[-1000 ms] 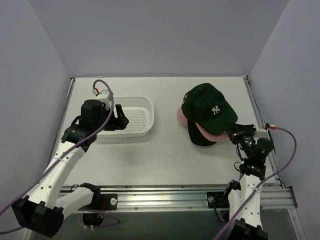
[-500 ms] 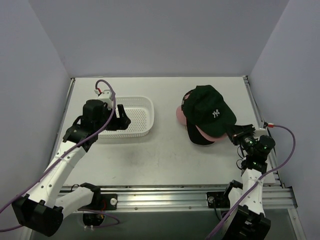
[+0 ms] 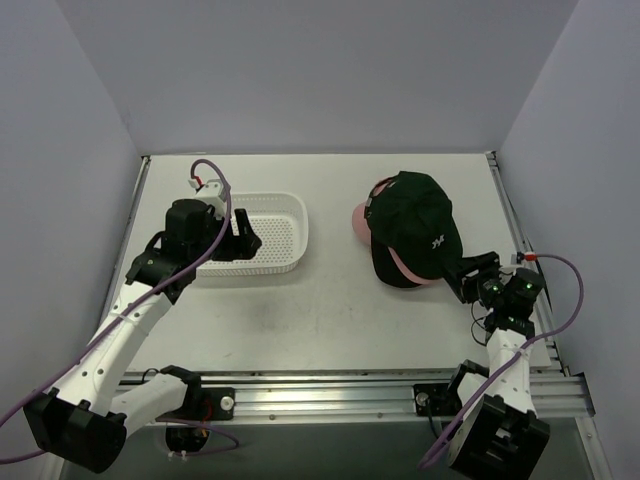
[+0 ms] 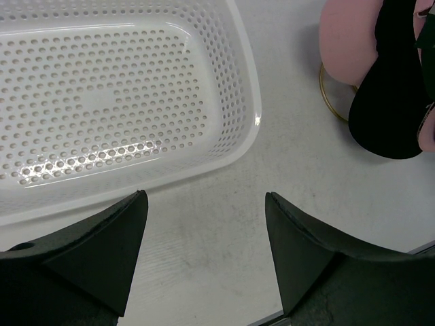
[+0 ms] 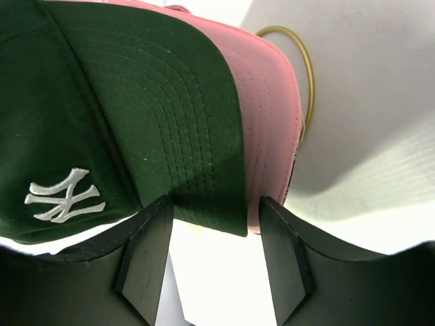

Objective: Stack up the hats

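Tool [image 5: 214,207] spread at green cap [image 5: 136,115], pink cap [image 5: 265,115] beneath.

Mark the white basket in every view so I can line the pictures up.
Top external: the basket sits left of centre, across the table from the hats.
Left wrist: it fills the upper left, with its rim curving down the middle.
Right wrist: not in it.
Shared landmark: the hats, at the upper right edge of the left wrist view and filling the upper left of the right wrist view.

Plenty of bare table [image 3: 335,300] between the basket [image 3: 270,235] and the hat stack [image 3: 412,225]; right wall [image 3: 580,150] stands clear of the stack's outer side.
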You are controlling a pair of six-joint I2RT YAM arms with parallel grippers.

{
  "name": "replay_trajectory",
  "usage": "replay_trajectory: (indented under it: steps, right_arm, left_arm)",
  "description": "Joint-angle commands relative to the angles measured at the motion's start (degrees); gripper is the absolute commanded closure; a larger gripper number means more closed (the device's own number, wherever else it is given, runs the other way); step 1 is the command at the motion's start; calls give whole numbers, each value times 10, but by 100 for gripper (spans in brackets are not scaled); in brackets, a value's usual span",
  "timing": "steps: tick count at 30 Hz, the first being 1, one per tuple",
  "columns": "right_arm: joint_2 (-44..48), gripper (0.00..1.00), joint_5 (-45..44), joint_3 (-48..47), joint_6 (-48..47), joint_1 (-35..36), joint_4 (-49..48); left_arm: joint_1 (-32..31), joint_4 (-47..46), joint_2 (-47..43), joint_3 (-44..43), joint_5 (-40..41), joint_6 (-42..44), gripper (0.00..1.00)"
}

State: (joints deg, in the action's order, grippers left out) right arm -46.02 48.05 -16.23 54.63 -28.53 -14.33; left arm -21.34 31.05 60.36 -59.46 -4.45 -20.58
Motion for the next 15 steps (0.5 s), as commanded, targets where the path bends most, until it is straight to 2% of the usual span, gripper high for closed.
replay_trajectory:
  steps: [1,6,10,15]
  right_arm:
    - [7,50,0,-32,-28,-4,22]
    - [23,47,3,-69,-22,-1,33]
    - [18,45,-4,-114,-40,2,79]
    - [5,36,-49,-155,-80,2,141]
  left_arm:
    - [-4,-24,-2,0,3,-2,21]
    - [-4,-25,1,0,2,-1,21]
    - [-4,-27,4,0,1,-1,21]
    - [-4,-27,5,-4,1,2,21]
